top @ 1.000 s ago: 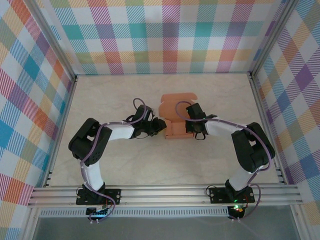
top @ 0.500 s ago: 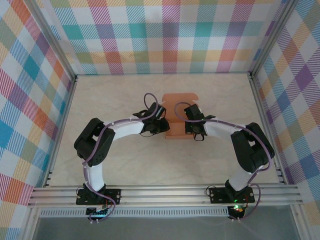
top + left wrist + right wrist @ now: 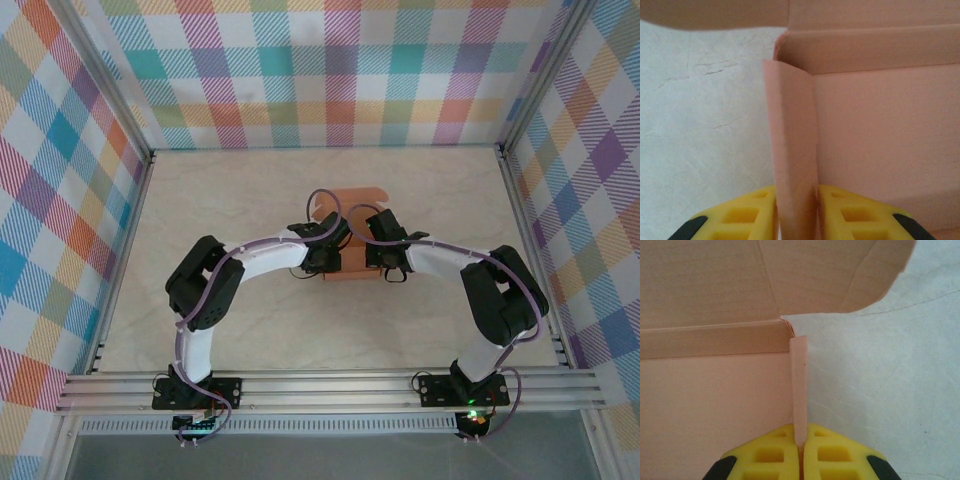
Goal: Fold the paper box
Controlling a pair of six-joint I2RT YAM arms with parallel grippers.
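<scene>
While right end effector (image 3: 800,439) stayed clamped on right wall of paper box (image 3: 352,198), left end effector (image 3: 796,200) shifted slightly and turned, now pinching folded left wall. Box sits mid worktop (image 3: 230,200), lid flap open behind. Both walls upright; lid closing probably next.

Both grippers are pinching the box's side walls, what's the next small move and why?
Probably release the left gripper and swing it to the lid: both side walls of the paper box stand upright, the right gripper pinches one, and the lid is open.
</scene>
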